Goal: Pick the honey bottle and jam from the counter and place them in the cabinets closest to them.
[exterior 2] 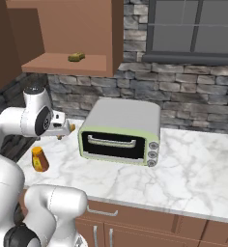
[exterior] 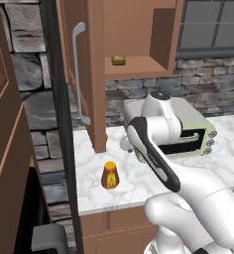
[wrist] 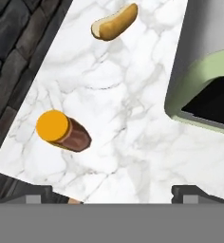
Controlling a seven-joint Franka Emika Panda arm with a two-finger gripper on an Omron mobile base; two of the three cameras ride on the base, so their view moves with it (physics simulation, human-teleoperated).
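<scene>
— So where does the squat amber-orange honey bottle with the yellow-orange cap (exterior: 109, 175) stand?

— Upright on the long white marble counter with grey veins (exterior: 139, 186), near its front left corner, below the open reddish-brown wooden wall cabinet (exterior: 134, 67). It is untouched, so neither half of the task looks done. The red jam jar cannot be made out from any camera.

— And the two-finger gripper (wrist: 111, 192)?

— Its dark fingertips (wrist: 194, 192) stand well apart at the two sides of the hand view, with nothing between them. It hangs over the marble between the bottle and the pale green toaster oven with a dark glass door (exterior 2: 120, 132), and the bottle lies off to one side of its line.

— Anything in the cabinet?

— A small yellowish lump (exterior 2: 77, 57) sits on the wooden shelf, not a task item. A tan bread roll (wrist: 115, 22) lies on the counter further back.

— What is left, then?

— Judging by this, everything: centre over the bottle, grasp, lift to the shelf, then find the jam.
</scene>
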